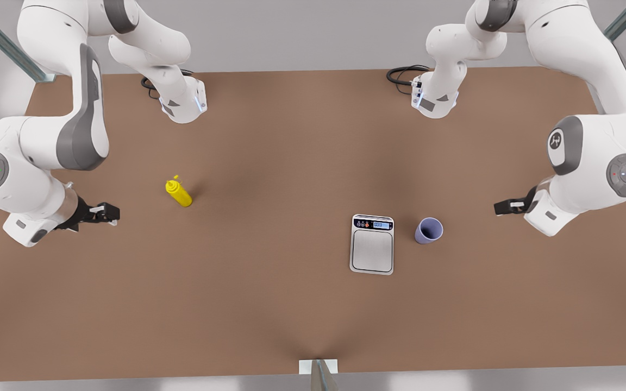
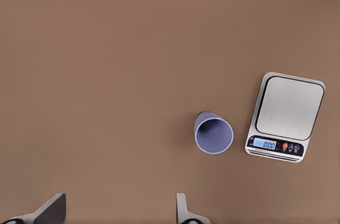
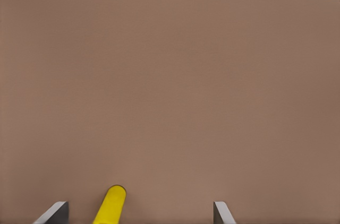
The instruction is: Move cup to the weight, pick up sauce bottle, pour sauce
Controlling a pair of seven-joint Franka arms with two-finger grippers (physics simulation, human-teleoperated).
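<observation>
- Brown matte tabletop (image 1: 269, 304) is carrying all three task things, and nothing is being held.
- Nearest the front camera, the flat silver-grey rectangular scale (image 1: 372, 244) is lying with its long axis running near to far and its black display strip at the far end.
- Just beside it, toward the front view's right and not touching it, the small lavender cylindrical cup (image 1: 429, 231) is standing with its dark mouth up.
- Farther back, well apart on the front view's left, the bright yellow squeeze bottle (image 1: 179, 193) is standing with its thin nozzle up.
- The left gripper (image 1: 503, 207) is hovering at the front view's right, near the cup; the left wrist view is showing its fingertips (image 2: 53, 208) spread wide, with the cup (image 2: 213, 132) and scale (image 2: 286, 117) beyond them.
- The right gripper (image 1: 107, 213) is hovering beside the bottle; its wrist view is showing spread fingertips (image 3: 56, 212) and the bottle (image 3: 111, 204) between them, untouched.
</observation>
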